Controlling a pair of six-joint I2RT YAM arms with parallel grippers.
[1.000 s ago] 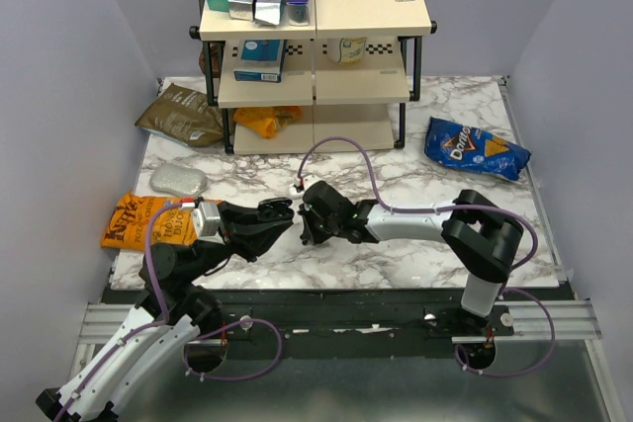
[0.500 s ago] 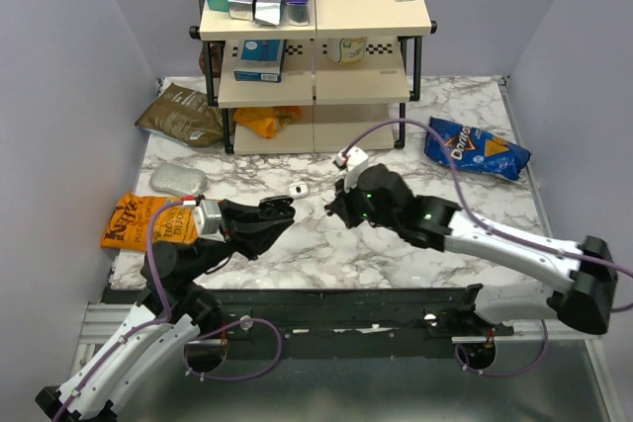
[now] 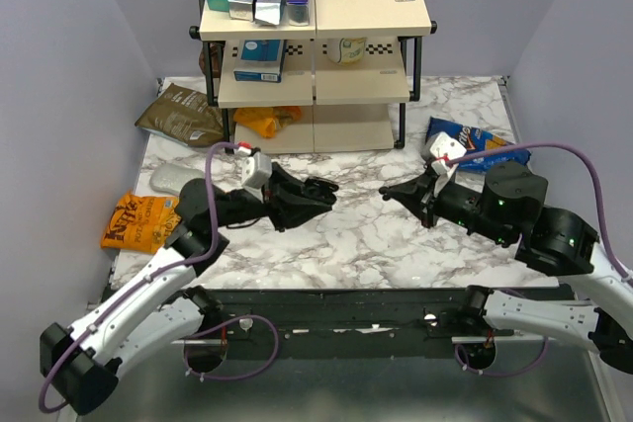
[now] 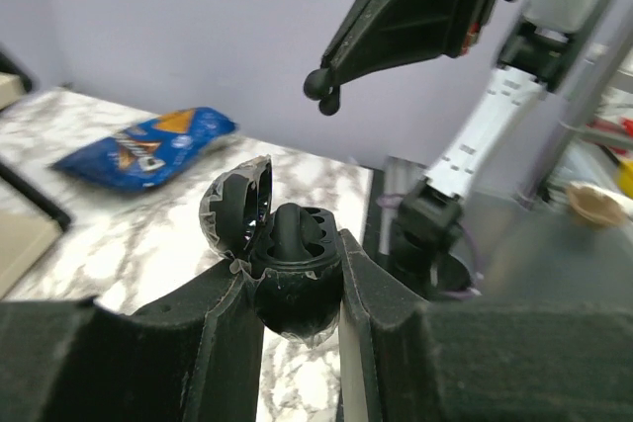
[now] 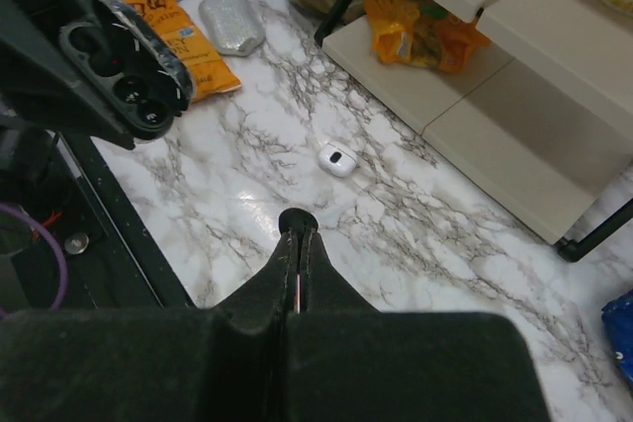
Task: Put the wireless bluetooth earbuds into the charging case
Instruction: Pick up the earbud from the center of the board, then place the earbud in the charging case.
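Observation:
My left gripper (image 3: pixel 313 192) is shut on the black charging case (image 4: pixel 295 289) and holds it in the air with its lid (image 4: pixel 238 209) open. The case also shows in the right wrist view (image 5: pixel 125 66), with two dark sockets facing up. My right gripper (image 3: pixel 388 192) is shut on one tiny black earbud (image 5: pixel 298 220), pinched at its fingertips. In the left wrist view that earbud (image 4: pixel 321 89) hangs above and beyond the open case, apart from it. I cannot tell whether the other bud sits in the case.
A small white pod (image 5: pixel 337 158) lies on the marble table (image 3: pixel 376 239) below my right gripper. A wooden shelf rack (image 3: pixel 316 56) stands at the back. A blue Doritos bag (image 3: pixel 473 145) is at the right; an orange chip bag (image 3: pixel 134 222), a silver pouch (image 3: pixel 170 178) and a brown bag (image 3: pixel 181 114) are at the left.
My left arm has lifted the case and carried it right and farther from the near edge. My right arm has drawn back to the right and risen, its gripper now pointing left at the case.

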